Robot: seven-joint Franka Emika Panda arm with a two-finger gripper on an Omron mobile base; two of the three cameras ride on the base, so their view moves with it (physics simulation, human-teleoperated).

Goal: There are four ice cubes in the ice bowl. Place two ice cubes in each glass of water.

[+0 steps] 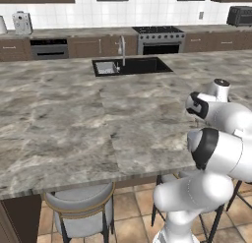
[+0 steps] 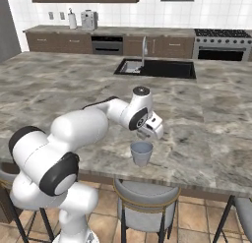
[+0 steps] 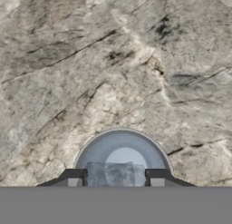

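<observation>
One glass of water (image 2: 141,153), a short grey tumbler, stands near the front edge of the marble island. My gripper (image 2: 149,135) hangs just above it, pointing down. In the hand view the glass (image 3: 122,146) lies directly below, its bluish inside visible. A pale translucent ice cube (image 3: 116,174) sits between my two dark fingertips (image 3: 75,177), over the mouth of the glass. My gripper (image 3: 116,178) is shut on this ice cube. The ice bowl is out of view.
The marble island (image 2: 59,89) stretches wide to the left and back. A black sink (image 2: 155,68) with a faucet is set into its far side. Stools (image 2: 147,200) stand under the front edge. A stove (image 1: 158,38) and cabinets line the back wall.
</observation>
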